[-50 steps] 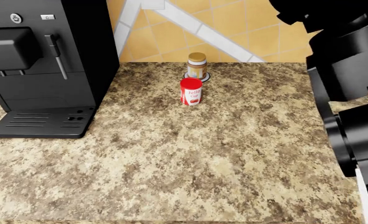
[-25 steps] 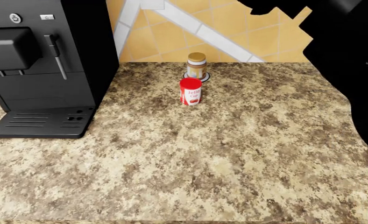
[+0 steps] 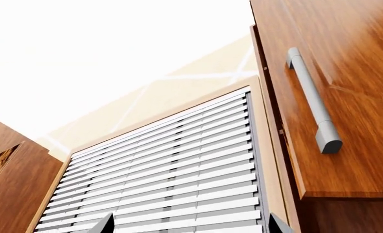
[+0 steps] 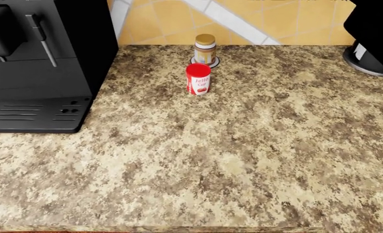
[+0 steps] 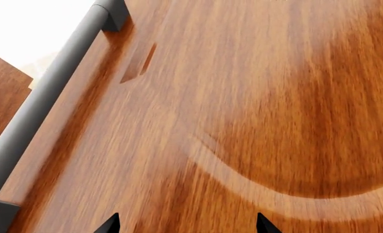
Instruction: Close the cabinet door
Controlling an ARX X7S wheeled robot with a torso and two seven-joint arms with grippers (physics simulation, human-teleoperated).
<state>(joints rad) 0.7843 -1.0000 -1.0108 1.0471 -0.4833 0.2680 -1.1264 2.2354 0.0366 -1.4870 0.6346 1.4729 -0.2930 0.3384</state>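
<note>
The cabinet door (image 3: 354, 53) is brown wood with a grey bar handle (image 3: 313, 99), and in the left wrist view it stands out past its frame, ajar. My left gripper (image 3: 191, 228) is open and holds nothing; only its two fingertips (image 3: 106, 226) show, in front of the window blinds beside the door. In the right wrist view the cabinet door (image 5: 256, 97) fills the picture, with the handle (image 5: 49, 92) along one side. My right gripper (image 5: 187, 226) is open close to the door's face, holding nothing. The head view shows neither the door nor the grippers.
On the granite counter (image 4: 243, 155) stand a black coffee machine (image 4: 42, 58), a red Jello cup (image 4: 198, 78) and a lidded jar (image 4: 205, 48) by the tiled wall. A black body (image 4: 373, 34) shows at the right edge. White blinds (image 3: 172, 170) hang beside another wooden cabinet (image 3: 13, 184).
My right arm's black bulk has left most of the head view's right side. The counter objects sit higher in that view, so the head view has shifted.
</note>
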